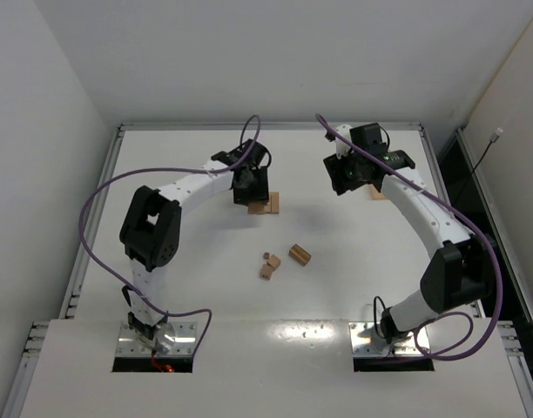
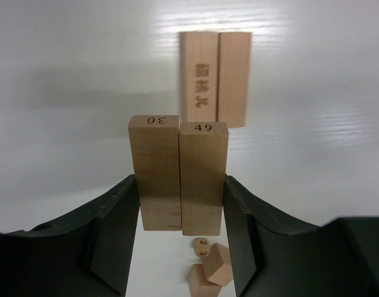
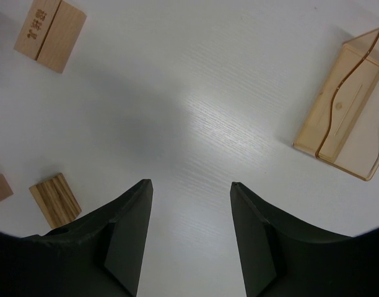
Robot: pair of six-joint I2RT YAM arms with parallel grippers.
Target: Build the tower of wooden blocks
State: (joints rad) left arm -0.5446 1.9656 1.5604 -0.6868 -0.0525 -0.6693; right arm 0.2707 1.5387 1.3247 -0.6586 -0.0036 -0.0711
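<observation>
While the left jaws pinch two planks [image 2: 204,179] side by side, near another pair [image 2: 233,77] lying on the counter [image 2: 65,74], the right jaws hang half open.

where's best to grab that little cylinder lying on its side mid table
Take the cylinder by its two flat ends, coming straight down with the open right gripper. It lies on its side, so the round flank could roll; the ends are flat and parallel. The left gripper is shut on two planks.
</observation>
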